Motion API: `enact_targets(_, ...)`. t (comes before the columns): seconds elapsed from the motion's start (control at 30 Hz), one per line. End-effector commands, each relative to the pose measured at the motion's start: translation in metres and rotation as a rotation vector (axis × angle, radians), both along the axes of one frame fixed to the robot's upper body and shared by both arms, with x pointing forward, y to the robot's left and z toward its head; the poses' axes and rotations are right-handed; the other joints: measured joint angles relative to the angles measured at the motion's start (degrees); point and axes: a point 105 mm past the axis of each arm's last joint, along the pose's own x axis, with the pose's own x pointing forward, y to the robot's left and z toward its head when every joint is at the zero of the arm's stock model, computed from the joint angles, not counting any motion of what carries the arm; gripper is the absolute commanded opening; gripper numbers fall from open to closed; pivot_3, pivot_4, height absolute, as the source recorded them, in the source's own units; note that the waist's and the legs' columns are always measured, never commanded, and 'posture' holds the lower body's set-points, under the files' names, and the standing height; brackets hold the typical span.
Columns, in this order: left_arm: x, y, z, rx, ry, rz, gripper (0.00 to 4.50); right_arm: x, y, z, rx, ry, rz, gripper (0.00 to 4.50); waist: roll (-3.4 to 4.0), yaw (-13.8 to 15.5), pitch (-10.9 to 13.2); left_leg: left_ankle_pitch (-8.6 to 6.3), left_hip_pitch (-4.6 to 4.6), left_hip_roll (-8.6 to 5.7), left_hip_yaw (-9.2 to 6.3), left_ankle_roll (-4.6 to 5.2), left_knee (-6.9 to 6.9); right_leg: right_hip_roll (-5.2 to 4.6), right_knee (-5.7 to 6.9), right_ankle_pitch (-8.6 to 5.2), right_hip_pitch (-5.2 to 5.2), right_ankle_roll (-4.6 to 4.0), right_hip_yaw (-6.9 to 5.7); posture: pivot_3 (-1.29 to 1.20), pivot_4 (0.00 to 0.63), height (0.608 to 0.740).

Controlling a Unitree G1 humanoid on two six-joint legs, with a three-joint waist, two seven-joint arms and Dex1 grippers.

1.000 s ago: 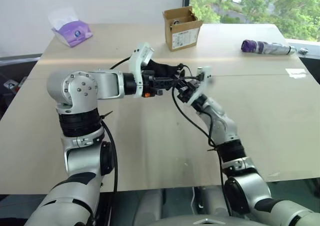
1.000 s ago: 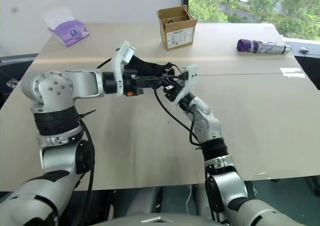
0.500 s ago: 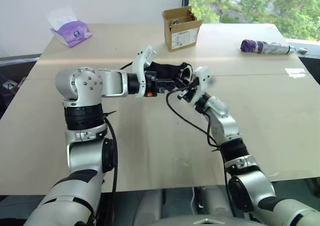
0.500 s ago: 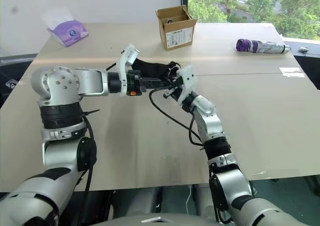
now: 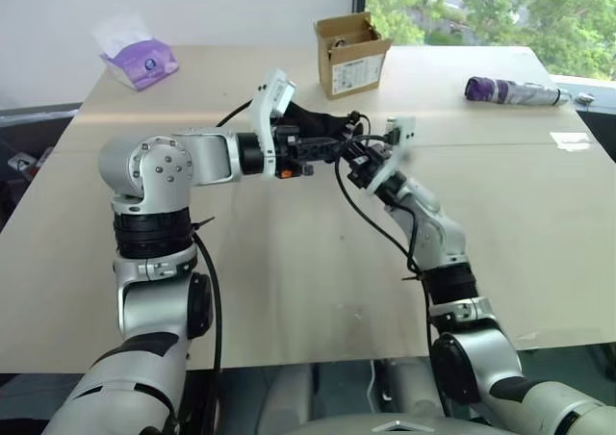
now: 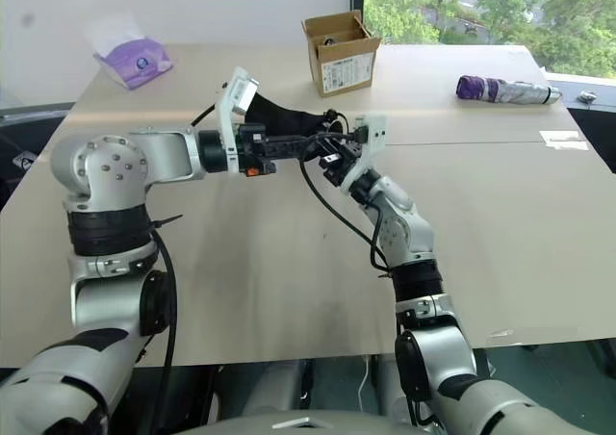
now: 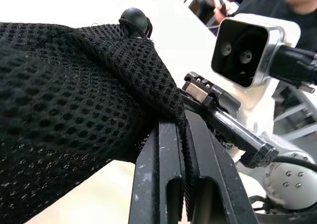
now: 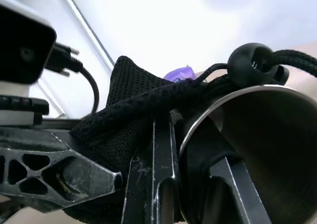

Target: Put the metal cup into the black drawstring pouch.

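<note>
Against the frame of a second ago, both arms stay raised over the middle of the worktop [image 5: 289,291] with the grippers meeting, but the left wrist has tipped up a little and the black drawstring pouch [image 5: 318,125] now sits slightly higher and nearer the cardboard box [image 5: 350,54]; the box, the tissue pack [image 5: 141,62] and the purple folded umbrella [image 5: 510,90] lie where they did. The left gripper [image 7: 184,149] is clamped narrow on a fold of the pouch's mesh, its two fingers pressed together with fabric between them. The right gripper [image 8: 190,154] is closed narrow on the rim of the metal cup [image 8: 257,149], one finger outside the wall and one inside, pouch fabric caught along the outer finger. The cup's mouth lies against the pouch opening, just under the round cord toggle [image 8: 252,61]. Count: one pouch, one cup, one box, one tissue pack, one umbrella, two grippers. From the head views the cup is hidden behind the gripper and pouch; how far it sits inside the pouch cannot be told.
</note>
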Motion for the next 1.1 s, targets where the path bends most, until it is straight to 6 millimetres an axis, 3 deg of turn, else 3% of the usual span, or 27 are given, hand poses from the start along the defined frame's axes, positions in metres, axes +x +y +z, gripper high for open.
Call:
enact_targets(0.03,0.004,0.016,0.045,0.058,-0.281,0.076,0.00,-0.013,0.026,-0.024,-0.034,0.119,0.108,0.03,0.01,-0.76,0.01,0.00,0.00,0.06,-0.01,0.00,0.00,0.06,-0.02,0.00,-0.02,0.00,-0.01,0.00,0.150,0.740)
enact_targets(0.1,0.002,0.016,0.045,0.053,-0.278,0.051,0.00,-0.011,0.023,-0.022,0.009,0.163,0.104,0.03,0.10,-0.77,0.01,0.00,0.04,0.00,0.07,0.00,-0.11,0.02,-0.01,0.00,-0.03,-0.01,0.09,0.00,0.150,0.740)
enact_targets(0.2,0.007,0.019,0.055,-0.092,-0.175,0.059,0.00,-0.009,0.018,-0.023,0.063,0.243,0.113,0.03,0.07,-0.33,0.00,0.00,-0.04,-0.04,-0.06,0.00,-0.02,-0.03,-0.04,0.00,0.00,0.00,-0.05,0.00,0.150,0.740)
enact_targets(0.33,0.011,0.017,0.051,-0.062,-0.177,0.068,0.00,-0.014,0.022,-0.019,-0.072,0.095,0.111,0.03,0.06,-0.67,-0.01,0.00,-0.02,-0.04,-0.05,0.01,0.04,-0.01,-0.01,0.00,0.02,0.00,-0.04,0.00,0.150,0.740)
enact_targets(0.43,0.005,0.002,0.042,-0.066,-0.110,0.019,0.00,-0.028,0.039,-0.001,-0.114,-0.090,0.140,0.03,0.06,-1.02,-0.01,0.00,-0.02,-0.04,-0.05,0.01,0.00,-0.01,-0.01,0.00,-0.01,0.00,-0.03,0.00,0.150,0.740)
enact_targets(0.57,-0.008,-0.012,0.035,-0.081,-0.043,-0.065,0.00,-0.039,0.052,0.008,-0.120,-0.219,0.178,0.03,0.05,-1.10,-0.01,0.00,-0.03,-0.03,-0.05,0.01,-0.01,0.00,-0.01,0.00,-0.01,0.00,-0.02,0.00,0.150,0.740)
enact_targets(0.7,-0.021,-0.019,0.036,-0.079,-0.009,-0.138,0.00,-0.037,0.061,0.001,-0.259,-0.338,0.159,0.03,0.04,-1.10,-0.02,0.00,-0.01,-0.02,-0.05,0.00,0.02,-0.01,0.00,0.00,0.00,0.00,-0.03,0.00,0.150,0.740)
enact_targets(0.83,-0.035,-0.013,0.033,-0.053,-0.002,-0.179,0.00,-0.011,0.037,0.022,0.119,-0.022,0.123,0.03,0.04,-0.82,-0.02,0.00,0.01,0.00,-0.08,0.00,0.02,0.01,0.01,0.00,0.01,0.00,-0.02,0.00,0.150,0.740)
enact_targets(0.97,-0.032,0.004,0.027,-0.049,0.008,-0.114,0.00,-0.010,0.021,0.022,0.185,-0.016,0.132,0.03,0.03,-0.91,-0.01,0.00,0.00,-0.03,-0.28,0.00,-0.01,-0.06,-0.04,0.01,0.03,0.00,-0.02,0.00,0.150,0.740)
enact_targets(1.1,-0.026,0.007,0.028,-0.069,-0.011,-0.069,0.00,-0.031,0.034,0.022,0.114,-0.107,0.242,0.03,0.04,-1.07,-0.01,0.00,0.00,-0.02,-0.15,0.00,-0.04,-0.01,-0.01,0.00,-0.01,0.00,-0.03,0.00,0.150,0.740)
